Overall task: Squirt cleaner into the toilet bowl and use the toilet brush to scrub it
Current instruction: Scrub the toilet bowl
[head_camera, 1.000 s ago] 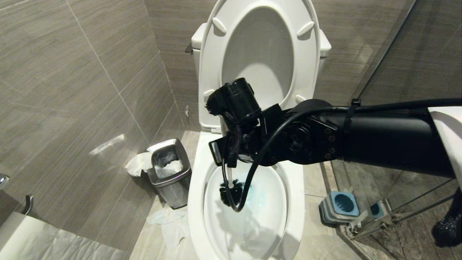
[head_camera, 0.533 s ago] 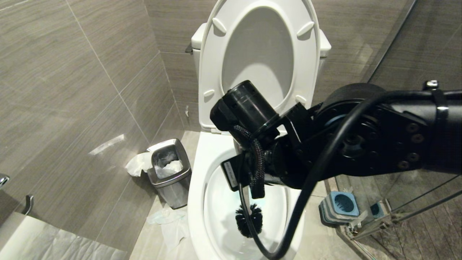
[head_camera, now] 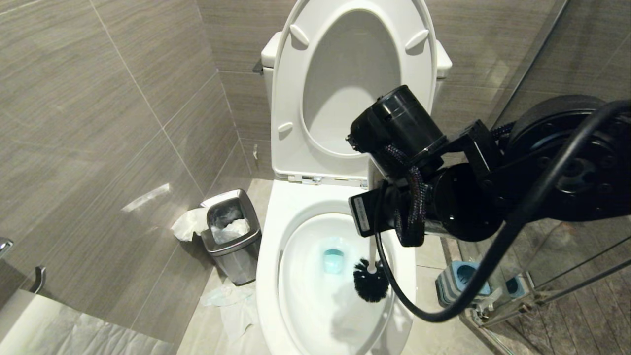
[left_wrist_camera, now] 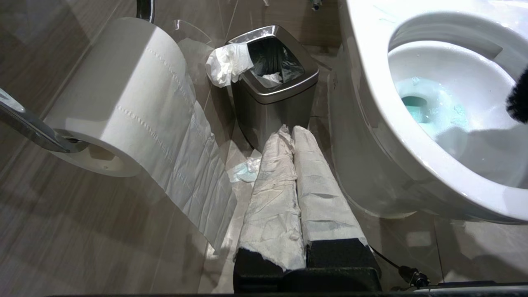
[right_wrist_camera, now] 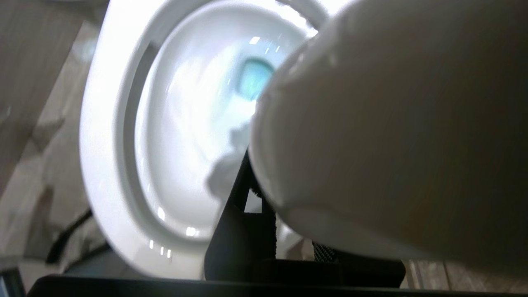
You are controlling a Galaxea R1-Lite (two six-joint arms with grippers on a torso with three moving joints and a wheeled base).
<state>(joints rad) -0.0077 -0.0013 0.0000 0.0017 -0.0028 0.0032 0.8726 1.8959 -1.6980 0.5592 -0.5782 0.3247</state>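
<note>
The white toilet bowl stands open, with teal-blue cleaner pooled at its drain. The toilet brush has its black bristle head against the bowl's right inner wall, and its white handle rises under my right arm. In the right wrist view the handle's rounded end fills the frame, and my right gripper is shut on it. My left gripper, its fingers wrapped in white paper, is shut on nothing and hangs low beside the toilet bowl.
A steel waste bin stuffed with tissue stands left of the toilet, with paper scraps on the floor. The blue-topped brush holder sits on the right by a glass partition. Seat and lid are raised. A toilet paper roll hangs near the left gripper.
My right arm has swung to the right and the brush head has swept from the bowl's left side across the front to its right wall, uncovering the teal pool.
</note>
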